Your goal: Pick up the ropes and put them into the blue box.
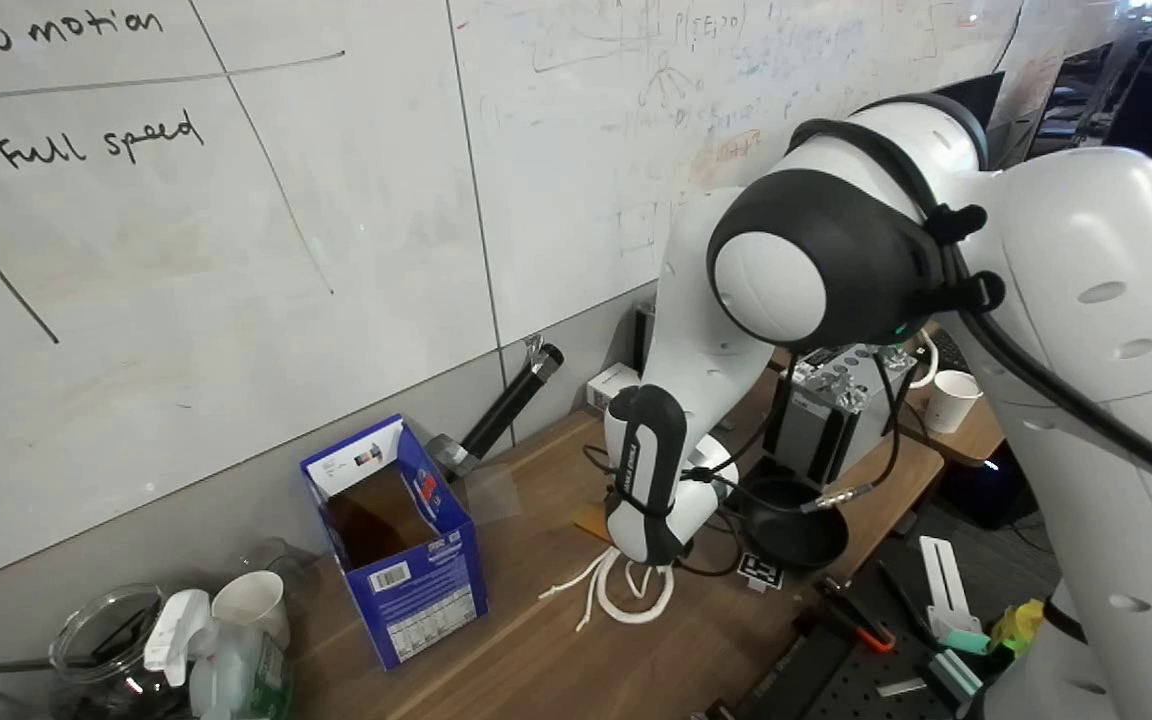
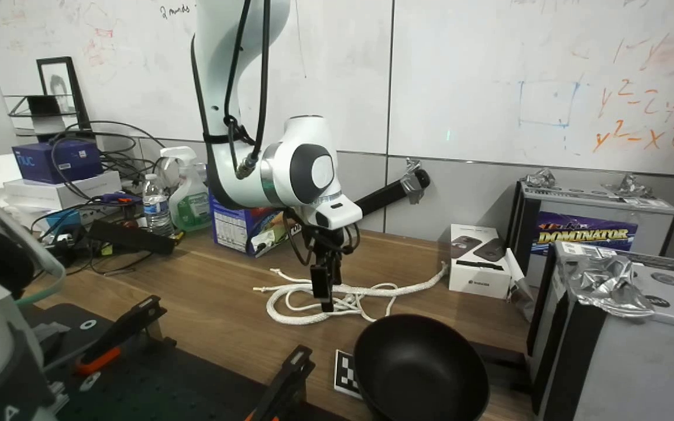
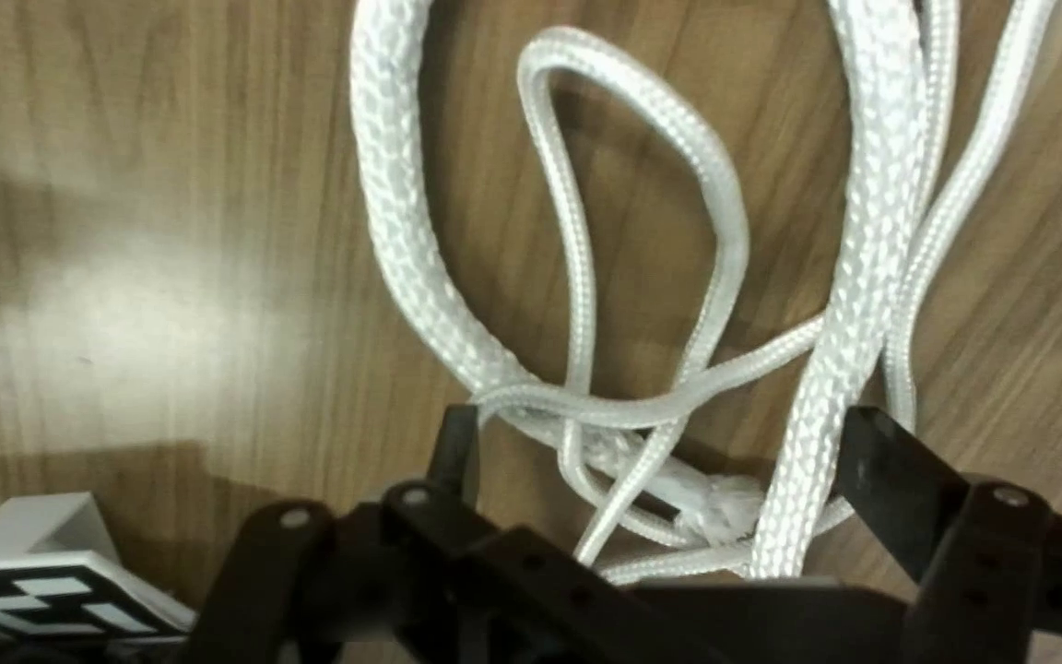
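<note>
In the wrist view the end effector (image 3: 662, 443) reaches in from the bottom edge, released, its jaws standing wide apart with parts of the white ropes (image 3: 395, 194) showing between them (whether either jaw touches a strand cannot be told). The ropes, thick and thin, loop and cross from the upper edge to the lower middle of that frame. In an exterior view they lie loosely coiled on the wooden bench (image 1: 536, 680) at lower centre, partly hidden by the arm (image 1: 701, 310). The blue box (image 1: 419, 598) stands upright at lower left of the same frame, open at the top, well apart from the ropes. In an exterior view a black pan (image 2: 422, 368) sits at lower centre right, just beside a checkered marker (image 2: 346, 373).
</note>
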